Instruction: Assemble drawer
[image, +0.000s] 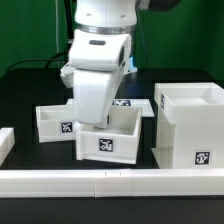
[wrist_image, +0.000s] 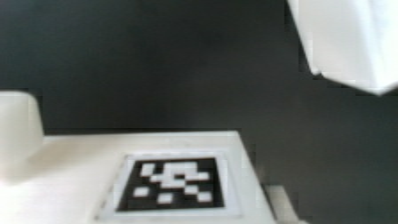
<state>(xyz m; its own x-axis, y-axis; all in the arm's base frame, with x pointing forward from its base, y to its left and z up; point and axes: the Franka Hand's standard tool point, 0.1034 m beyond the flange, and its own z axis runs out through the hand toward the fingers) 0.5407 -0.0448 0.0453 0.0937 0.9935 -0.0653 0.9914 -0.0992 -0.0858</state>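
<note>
The jaws hang low at the back wall of the nearer tray (image: 108, 142), hidden by the hand; whether they are spread or pinching, I cannot tell. This tray sits on the desk (image: 25, 85) by its near edge, the second tray (image: 50, 118) just behind, and the housing (image: 190, 125) is at the exterior view's right edge.

The black table (image: 30, 85) carries all the parts. One tray (image: 108, 143) sits right under my gripper (image: 92, 118). A second tray (image: 52, 120) stands just behind it, on the exterior view's left of the gripper; I cannot tell if the two touch. The housing (image: 190, 130) stands on the gripper's other side, near the first tray. The marker board (image: 128, 102) lies flat behind the gripper. A rail (image: 110, 180) edges the table in front.
</note>
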